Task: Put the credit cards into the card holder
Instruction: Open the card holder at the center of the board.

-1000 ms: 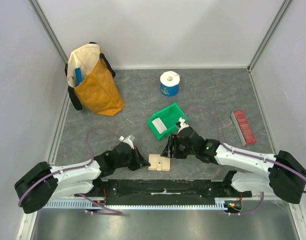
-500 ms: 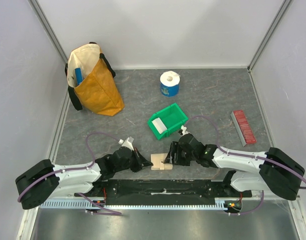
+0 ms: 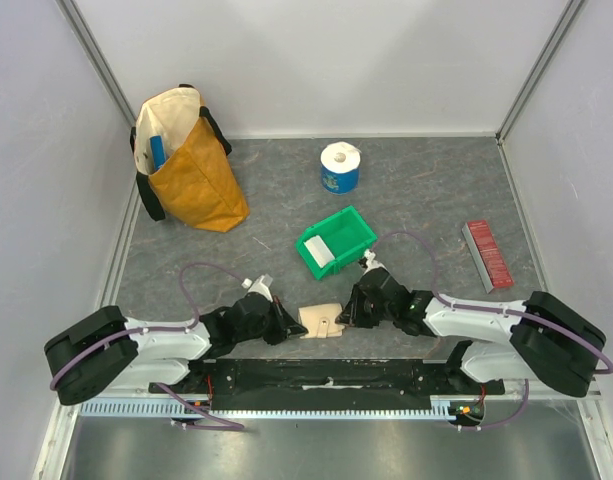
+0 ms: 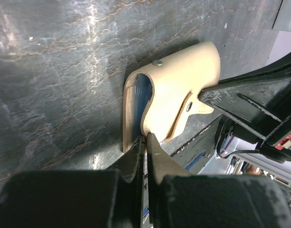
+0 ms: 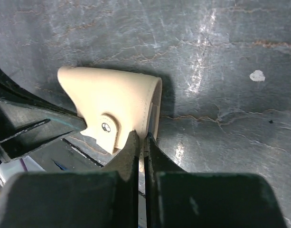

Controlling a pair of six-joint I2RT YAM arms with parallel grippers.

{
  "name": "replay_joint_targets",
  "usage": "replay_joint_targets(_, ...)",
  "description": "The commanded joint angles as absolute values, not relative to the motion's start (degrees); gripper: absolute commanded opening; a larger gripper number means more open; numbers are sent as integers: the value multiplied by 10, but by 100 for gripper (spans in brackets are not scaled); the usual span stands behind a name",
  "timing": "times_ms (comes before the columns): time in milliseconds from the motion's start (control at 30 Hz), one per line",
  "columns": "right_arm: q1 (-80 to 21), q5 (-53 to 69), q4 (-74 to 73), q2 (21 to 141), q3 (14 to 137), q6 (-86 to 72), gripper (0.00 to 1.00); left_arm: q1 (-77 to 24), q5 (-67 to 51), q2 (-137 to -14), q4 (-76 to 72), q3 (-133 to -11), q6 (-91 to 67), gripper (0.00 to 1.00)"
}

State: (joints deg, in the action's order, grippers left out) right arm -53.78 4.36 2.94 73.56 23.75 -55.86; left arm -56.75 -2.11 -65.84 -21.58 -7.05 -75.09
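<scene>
Tan card holder (image 3: 321, 320) lies half-folded and arched on the grey table (image 3: 416, 200), near the front edge, with blue showing inside the fold. Left gripper (image 4: 146, 142) is clenched on its left edge, right gripper (image 5: 140, 140) pinched on the opposite edge. Green bin (image 3: 358, 232) just behind; tissue roll (image 3: 339, 167), yellow bag (image 3: 191, 175), red strip (image 3: 487, 254) farther out.

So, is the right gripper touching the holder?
Touching. In the right wrist view the right gripper pinches the edge of the holder between closed fingers.
</scene>
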Motion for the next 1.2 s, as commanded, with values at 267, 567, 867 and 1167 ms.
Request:
replay_joint_targets(267, -547, 39, -25, 638, 269, -448, 0, -571, 109, -502, 52, -145, -646, 72)
replay_joint_targets(567, -547, 110, -40, 582, 274, -328, 0, -449, -69, -460, -63, -144, -433, 88)
replay_joint_targets(867, -547, 165, -51, 601, 307, -236, 0, -336, -408, -616, -263, -149, -371, 88)
replay_joint_targets(1167, -547, 183, -54, 599, 327, -159, 0, -336, -506, -717, -379, -149, -399, 86)
